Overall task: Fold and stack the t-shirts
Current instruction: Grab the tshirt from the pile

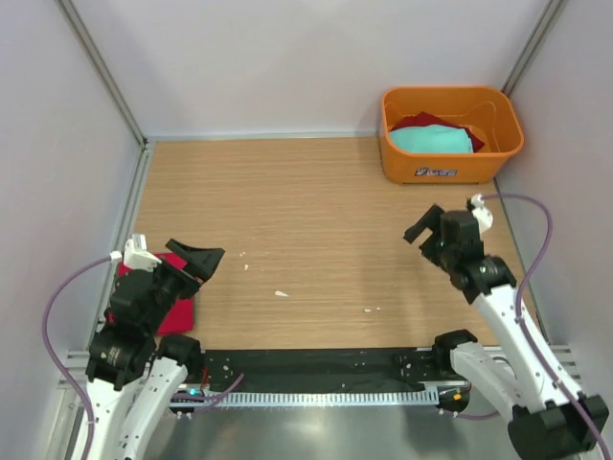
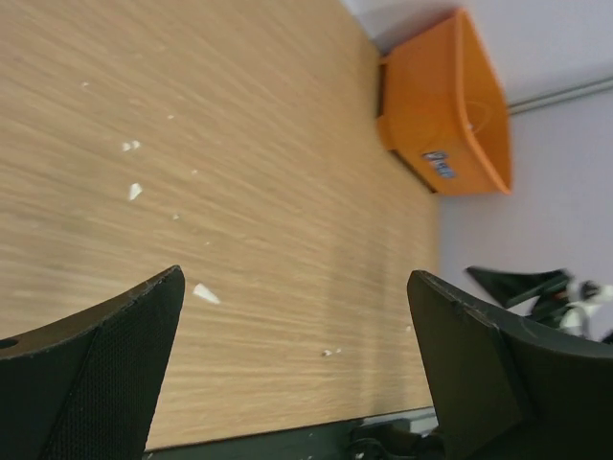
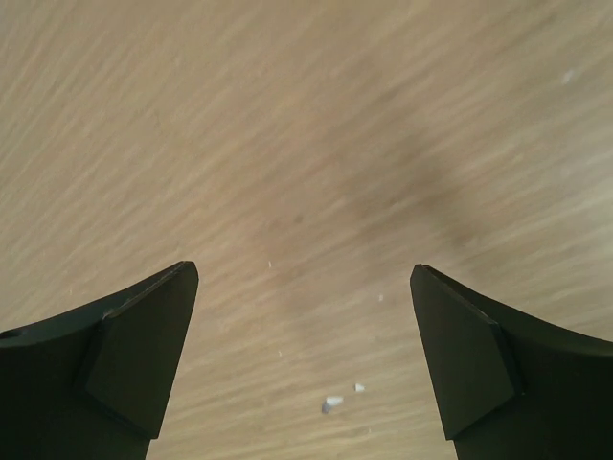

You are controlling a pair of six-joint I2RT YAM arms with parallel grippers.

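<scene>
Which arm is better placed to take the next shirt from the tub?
Probably the right: the right gripper is open, empty and nearer the tub, where the teal shirt lies. The left gripper is far from it.

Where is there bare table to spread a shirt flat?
The middle of the table is bare but for small white flecks, from the back wall to the near edge, between the left gripper and right gripper. Crowded: the tub with shirts in the far right corner; a red shirt near left, by the left gripper.
</scene>
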